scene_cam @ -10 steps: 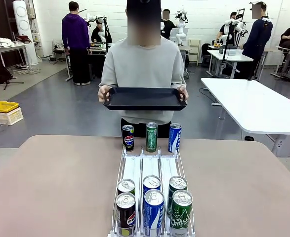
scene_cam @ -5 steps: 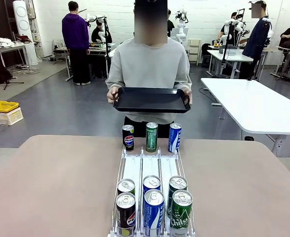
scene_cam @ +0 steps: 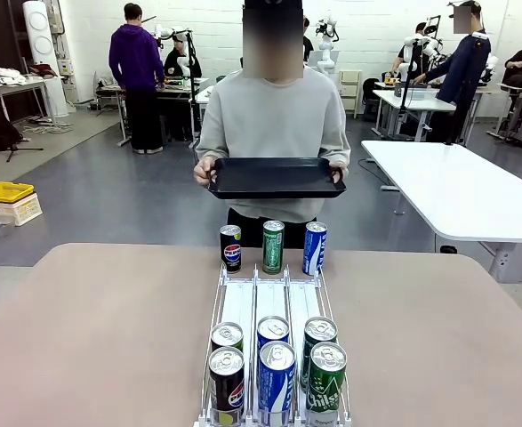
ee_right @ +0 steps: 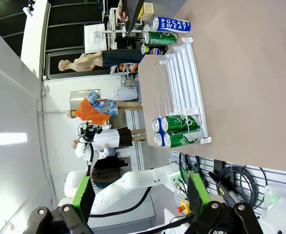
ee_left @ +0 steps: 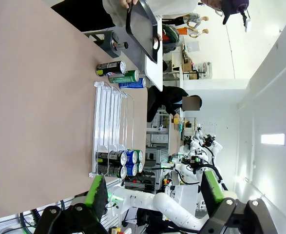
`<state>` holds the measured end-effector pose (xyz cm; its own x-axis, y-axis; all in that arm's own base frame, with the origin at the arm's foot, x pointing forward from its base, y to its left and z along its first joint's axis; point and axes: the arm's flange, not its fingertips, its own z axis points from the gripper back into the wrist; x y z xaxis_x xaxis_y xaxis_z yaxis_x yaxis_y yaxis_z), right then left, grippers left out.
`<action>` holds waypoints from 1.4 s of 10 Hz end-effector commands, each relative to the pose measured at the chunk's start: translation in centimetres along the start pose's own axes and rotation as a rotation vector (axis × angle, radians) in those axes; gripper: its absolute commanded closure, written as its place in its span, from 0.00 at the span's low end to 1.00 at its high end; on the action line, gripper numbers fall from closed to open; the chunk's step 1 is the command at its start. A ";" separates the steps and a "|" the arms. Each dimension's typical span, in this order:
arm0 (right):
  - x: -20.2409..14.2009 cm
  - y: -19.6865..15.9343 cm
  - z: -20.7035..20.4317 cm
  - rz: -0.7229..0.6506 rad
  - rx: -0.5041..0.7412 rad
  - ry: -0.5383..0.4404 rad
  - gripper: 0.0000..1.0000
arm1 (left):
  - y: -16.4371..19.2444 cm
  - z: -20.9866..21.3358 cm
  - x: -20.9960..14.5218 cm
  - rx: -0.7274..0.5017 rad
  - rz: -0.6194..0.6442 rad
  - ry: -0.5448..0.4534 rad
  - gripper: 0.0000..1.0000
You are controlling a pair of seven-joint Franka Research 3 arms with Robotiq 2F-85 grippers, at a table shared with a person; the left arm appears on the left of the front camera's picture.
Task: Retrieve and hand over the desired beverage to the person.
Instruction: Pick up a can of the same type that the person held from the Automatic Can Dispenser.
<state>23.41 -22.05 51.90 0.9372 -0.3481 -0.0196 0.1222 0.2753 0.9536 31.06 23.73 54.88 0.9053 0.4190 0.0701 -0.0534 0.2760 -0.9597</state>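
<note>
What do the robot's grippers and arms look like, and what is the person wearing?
The left gripper and right gripper are black, each with two fingers carrying bright green pads. The left arm is white with smooth rounded links. The person wears a light grey long-sleeved top and dark trousers.

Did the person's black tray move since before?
Yes. The black tray slid to the right, and is now centred above the far green can.
</note>
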 end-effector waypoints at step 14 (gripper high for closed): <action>0.0 0.0 0.0 0.010 0.024 -0.006 0.00 | -0.1 0.1 0.1 -0.013 -0.007 -0.001 0.00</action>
<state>23.41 -22.05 51.90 0.9372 -0.3481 -0.0195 0.1221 0.2753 0.9536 31.06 23.73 54.88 0.9053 0.4190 0.0701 -0.0534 0.2760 -0.9597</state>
